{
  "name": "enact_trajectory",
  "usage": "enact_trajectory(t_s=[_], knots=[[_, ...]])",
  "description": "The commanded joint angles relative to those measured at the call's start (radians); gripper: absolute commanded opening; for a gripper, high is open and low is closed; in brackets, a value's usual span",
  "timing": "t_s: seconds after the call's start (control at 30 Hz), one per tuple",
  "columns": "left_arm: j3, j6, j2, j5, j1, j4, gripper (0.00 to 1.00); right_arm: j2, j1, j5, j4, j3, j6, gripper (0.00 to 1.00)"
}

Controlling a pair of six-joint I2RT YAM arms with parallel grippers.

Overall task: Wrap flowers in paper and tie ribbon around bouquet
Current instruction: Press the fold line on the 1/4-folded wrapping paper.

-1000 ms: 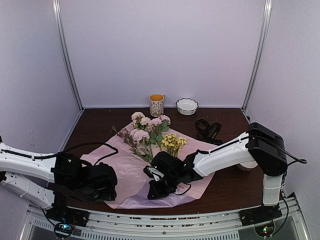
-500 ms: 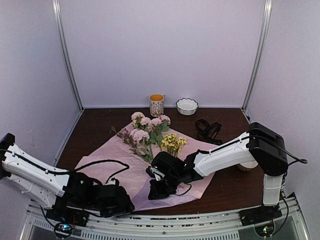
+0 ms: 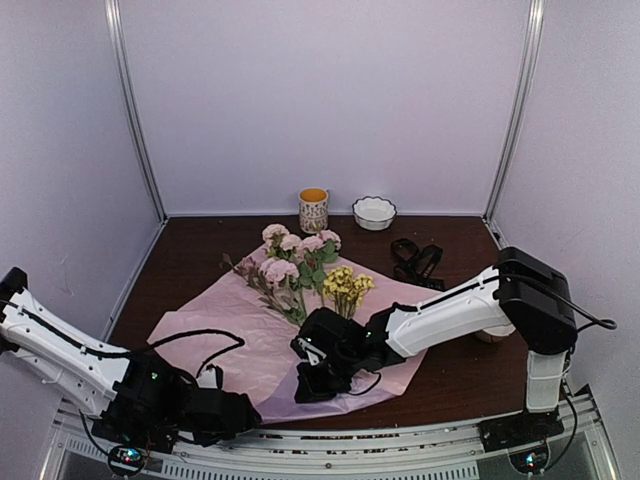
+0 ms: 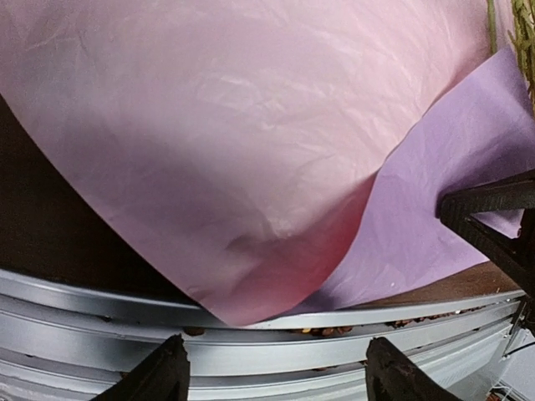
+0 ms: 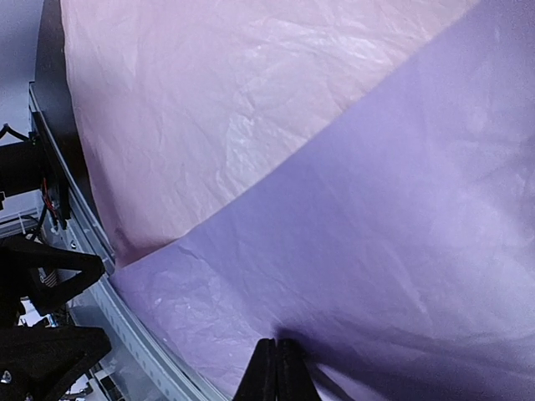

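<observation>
In the top view, the paper [image 3: 250, 335] lay flat on the dark table [image 3: 460, 365] with its near corner reaching the table's front rail. The flowers [image 3: 300, 265] lay across the paper's far half, heads past its far edge. The ribbon [image 3: 416, 260] lay in loops just beyond the paper's right corner. A mug [image 3: 313, 210] and a bowl [image 3: 374, 212] stood well beyond the paper. The left gripper [image 3: 240, 412] sat low at the paper's near-left edge, and the right gripper [image 3: 312, 380] rested on its near part.

In the left wrist view, the left gripper [image 4: 276, 380] had its fingers [image 4: 155, 376] spread wide, apart from the paper [image 4: 209, 125], whose pink corner drooped over the rail.

In the right wrist view, the right gripper [image 5: 276, 342] had its fingers [image 5: 266, 372] pressed together against the lilac paper [image 5: 376, 209], which puckered there. I could not tell whether a fold was caught.
</observation>
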Motion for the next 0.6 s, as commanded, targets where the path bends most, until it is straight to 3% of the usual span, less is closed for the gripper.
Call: enact_trajectory(t_s=[0.0,0.13,0.3,0.57], knots=[[-0.024,-0.122,0.038,-0.011,-0.028,0.028,0.76,-0.012,0.006,0.027,-0.019,0.011,-0.008,0.02],[-0.073,-0.178,0.083,-0.017,-0.029,0.154,0.76,-0.026,0.005,0.035,-0.035,0.005,-0.029,0.02],[-0.065,-0.206,0.093,-0.051,-0.03,0.143,0.73,-0.043,0.006,0.028,-0.035,-0.014,-0.04,0.02],[-0.08,-0.293,0.035,-0.155,-0.029,0.045,0.58,-0.043,0.006,0.012,-0.03,-0.017,-0.066,0.02]])
